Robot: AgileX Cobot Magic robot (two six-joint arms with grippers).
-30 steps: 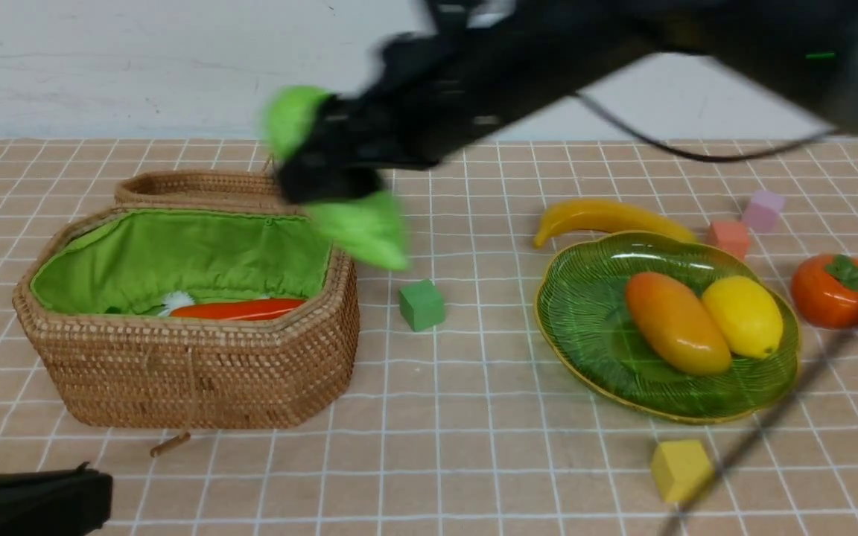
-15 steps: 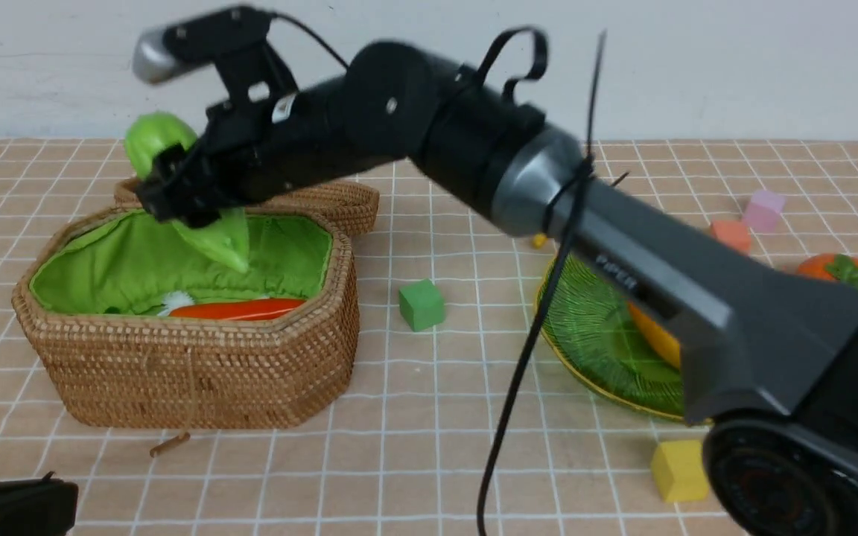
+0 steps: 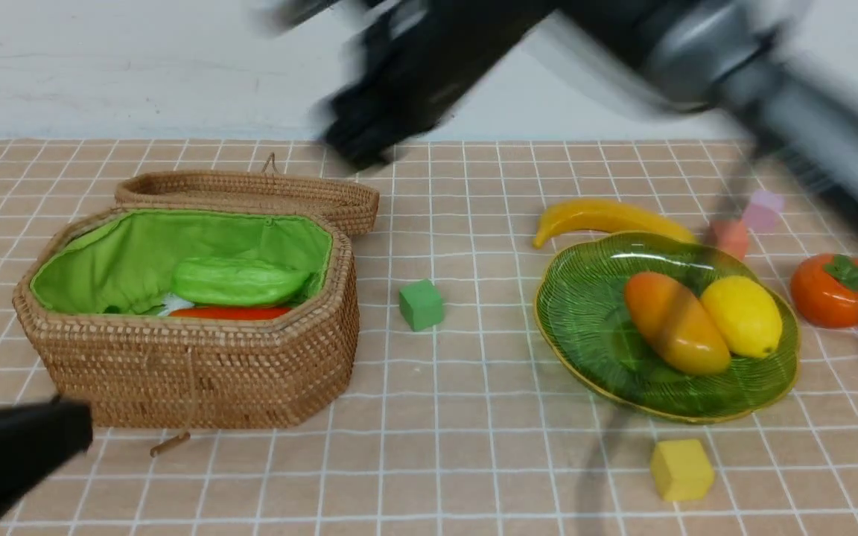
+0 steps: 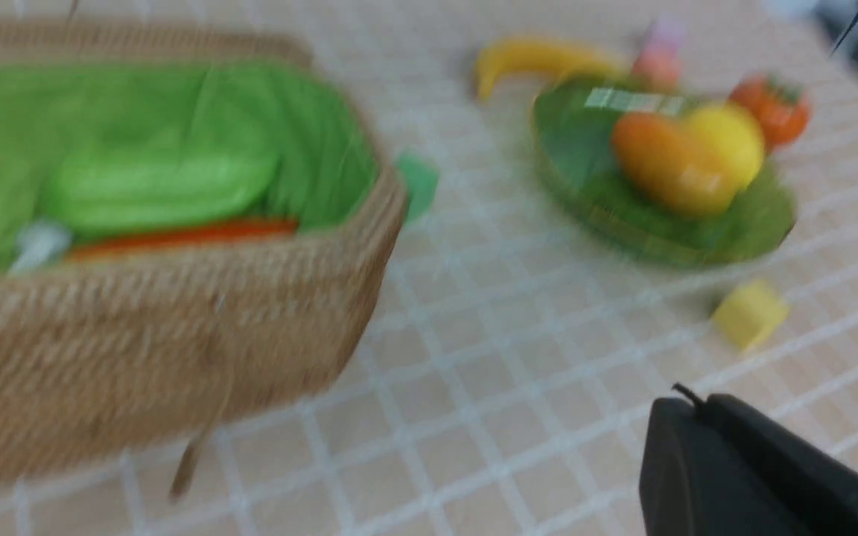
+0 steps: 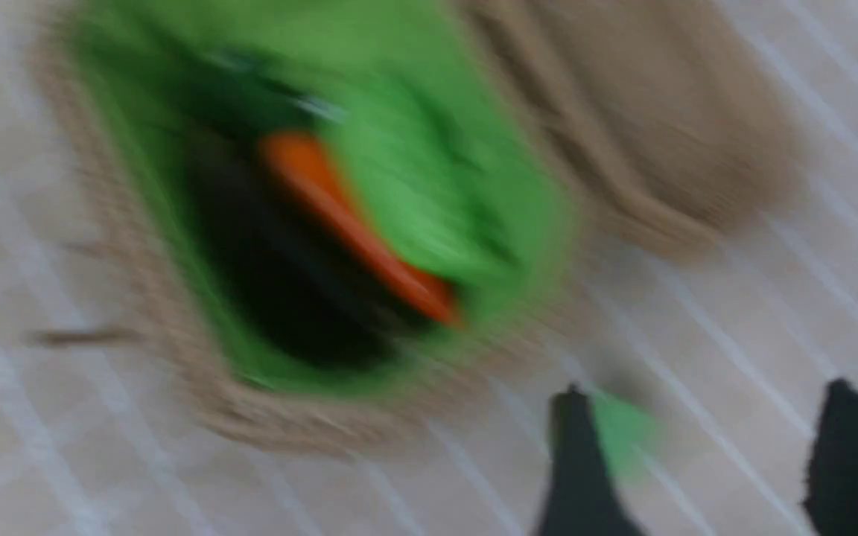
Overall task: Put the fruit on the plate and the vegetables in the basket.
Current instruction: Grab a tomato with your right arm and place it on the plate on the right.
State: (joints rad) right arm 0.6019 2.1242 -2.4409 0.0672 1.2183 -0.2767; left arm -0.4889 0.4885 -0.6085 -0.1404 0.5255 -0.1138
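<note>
The wicker basket [image 3: 198, 372] stands open at the left. In it the light-green gourd [image 3: 235, 281] lies on the orange carrot [image 3: 228, 313]. In the right wrist view a dark blurred shape [image 5: 287, 298] lies beside the carrot [image 5: 354, 223]. The green glass plate [image 3: 585, 313] holds the mango [image 3: 675, 324] and lemon [image 3: 742, 316]. The banana [image 3: 608, 216] lies behind the plate; the persimmon [image 3: 835, 290] sits to its right. My right gripper [image 3: 362, 149] is blurred, high to the right of the basket, open and empty [image 5: 704, 417]. My left gripper [image 3: 79, 428] is shut and empty [image 4: 686, 406] at the front left.
The basket's lid [image 3: 250, 192] lies open behind it. A green cube [image 3: 421, 304] sits between basket and plate, a yellow cube [image 3: 681, 469] in front of the plate, orange [image 3: 727, 237] and pink [image 3: 763, 210] cubes behind it. The right arm crosses overhead.
My right gripper carried the gourd over the basket, let it go onto the carrot, and has pulled up and to the right. My left gripper has crept forward at the front left.
</note>
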